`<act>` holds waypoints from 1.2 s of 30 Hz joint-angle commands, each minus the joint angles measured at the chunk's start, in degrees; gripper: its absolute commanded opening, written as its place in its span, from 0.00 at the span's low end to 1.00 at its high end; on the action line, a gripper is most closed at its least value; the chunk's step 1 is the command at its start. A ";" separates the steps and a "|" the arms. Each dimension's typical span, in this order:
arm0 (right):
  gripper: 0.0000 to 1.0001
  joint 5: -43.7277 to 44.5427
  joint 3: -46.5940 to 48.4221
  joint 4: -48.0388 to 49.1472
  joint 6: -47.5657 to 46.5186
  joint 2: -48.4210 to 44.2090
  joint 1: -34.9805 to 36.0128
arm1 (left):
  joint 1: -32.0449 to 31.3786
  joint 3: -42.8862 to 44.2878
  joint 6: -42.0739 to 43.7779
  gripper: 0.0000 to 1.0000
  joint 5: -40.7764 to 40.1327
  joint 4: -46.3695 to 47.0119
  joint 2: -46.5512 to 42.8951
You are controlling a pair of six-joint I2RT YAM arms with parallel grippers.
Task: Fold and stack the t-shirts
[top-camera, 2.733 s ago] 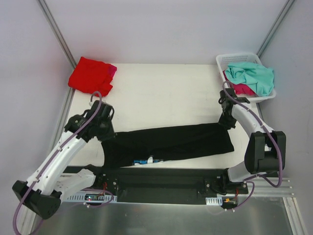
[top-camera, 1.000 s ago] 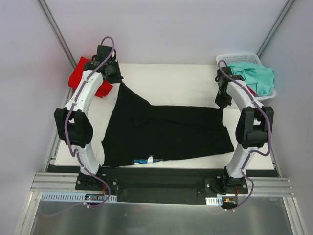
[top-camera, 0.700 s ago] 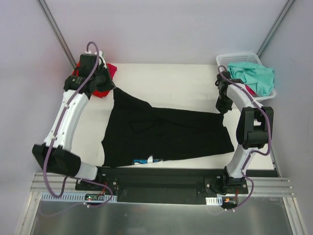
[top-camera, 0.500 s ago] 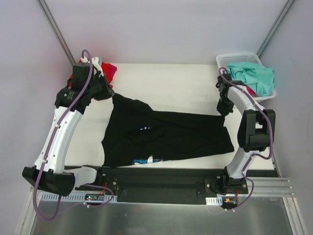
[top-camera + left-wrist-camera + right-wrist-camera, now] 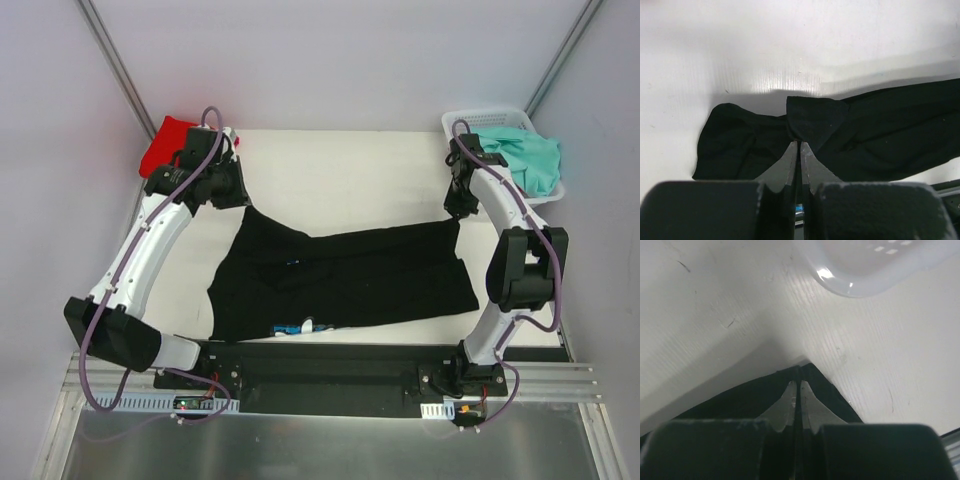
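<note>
Left tool (image 5: pixel 799 145) and right tool (image 5: pixel 799 383) pinch the black shirt (image 5: pixel 350 275) (left arm (image 5: pixel 150 250) half hides the red shirt (image 5: pixel 160 150)).

No writing could be read anywhere. A small blue-and-white mark (image 5: pixel 298 328) at the near edge of the black t-shirt (image 5: pixel 350 280) was too small to make out.
</note>
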 commanded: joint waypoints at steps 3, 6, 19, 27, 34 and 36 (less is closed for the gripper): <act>0.01 -4.39 9.38 0.24 -5.04 0.62 -0.10 | -0.45 5.37 0.40 0.00 -3.23 2.37 4.34; 0.01 -5.27 10.80 0.50 -6.19 -0.87 -0.01 | -0.36 7.74 0.75 0.00 -3.93 2.81 7.15; 0.01 -3.25 13.26 -0.55 -8.56 -6.41 0.43 | 2.80 15.83 2.07 0.00 -5.43 2.89 13.15; 0.01 0.09 9.04 -0.63 -7.68 -8.34 -1.06 | 3.51 11.44 2.33 0.00 -7.01 2.89 8.14; 0.01 1.76 7.55 -0.81 -6.38 -9.31 -2.56 | 3.86 8.37 2.16 0.00 -7.28 2.89 4.09; 0.01 0.97 7.72 -0.99 -6.28 -9.22 -3.17 | 3.95 7.84 2.16 0.00 -7.01 2.89 3.21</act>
